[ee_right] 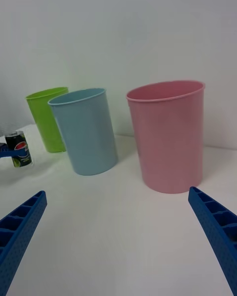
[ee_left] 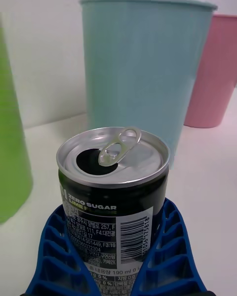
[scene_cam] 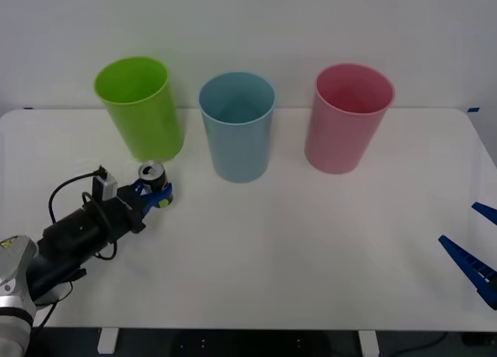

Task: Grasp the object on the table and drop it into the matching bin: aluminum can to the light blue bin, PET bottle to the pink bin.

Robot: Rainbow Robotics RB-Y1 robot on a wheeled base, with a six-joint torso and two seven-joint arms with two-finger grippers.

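Above the white table point(scene_cam: 311, 240), left claw point(scene_cam: 158, 194) clamps the upright aluminum can point(scene_cam: 152, 175), opened top up

Metal can, plastic bins, matt white table.

The can point(ee_left: 114, 197) has a brushed silver metal top with a shiny pull tab, and a glossy black printed side. The left gripper point(ee_left: 116, 256) pressing its sides has ribbed blue plastic fingers; the right gripper point(ee_right: 118, 237) has the same ribbed blue plastic. The light blue bin point(scene_cam: 237, 128), pink bin point(scene_cam: 348, 120) and green bin point(scene_cam: 141, 109) look like smooth, faintly sheened plastic. The table point(scene_cam: 311, 248) is smooth, matt white.
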